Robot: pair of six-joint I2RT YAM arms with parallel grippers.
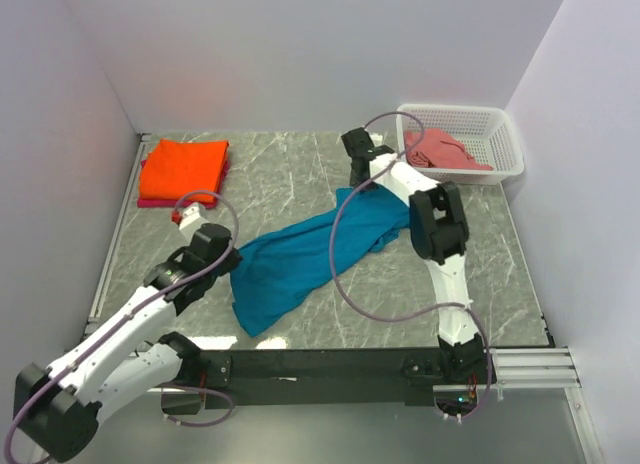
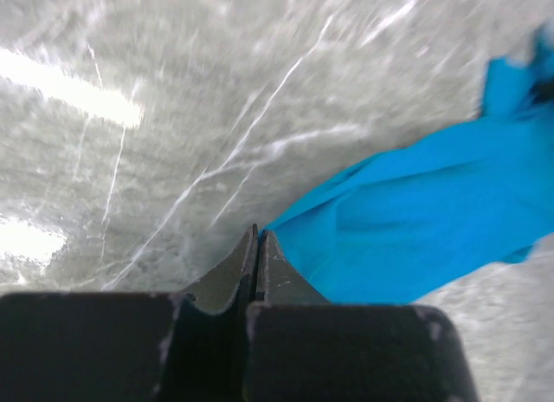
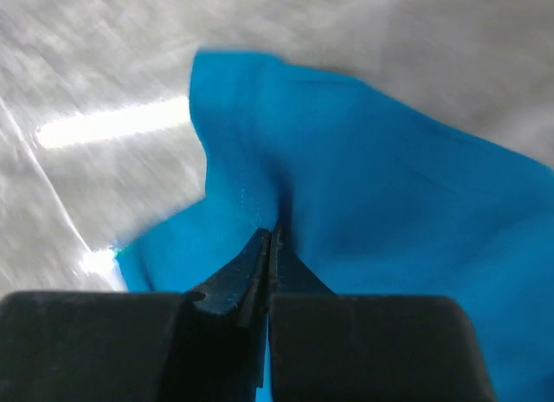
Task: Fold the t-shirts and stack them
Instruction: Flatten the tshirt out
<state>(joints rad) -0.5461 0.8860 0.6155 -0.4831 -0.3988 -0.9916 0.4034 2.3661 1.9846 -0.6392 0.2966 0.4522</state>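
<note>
The table [image 1: 300, 164] is grey stone-patterned with pale veins, glare streaks at its near edge; plain white walls [image 1: 300, 54] close it in on three sides; a black rail [image 1: 320, 364] carries both arm bases at 6 o'clock.

The teal t-shirt [image 1: 300, 259] lies mid-table, drawn out from 7 o'clock towards 1 o'clock. Only the top view shows the rest: a folded orange t-shirt [image 1: 190, 164] at 10 o'clock sits on a magenta t-shirt [image 1: 150, 201], of which only an edge peeks out; the white basket [image 1: 505, 124] at 2 o'clock holds a salmon-pink t-shirt [image 1: 445, 149].

Only the wrist views show the claws closely: the left gripper [image 2: 258, 237] is clenched, the shirt's corner drawn to a point at its tips; the right gripper [image 3: 270, 237] is clenched on a raised fold of the same cloth; both views are blurred.
</note>
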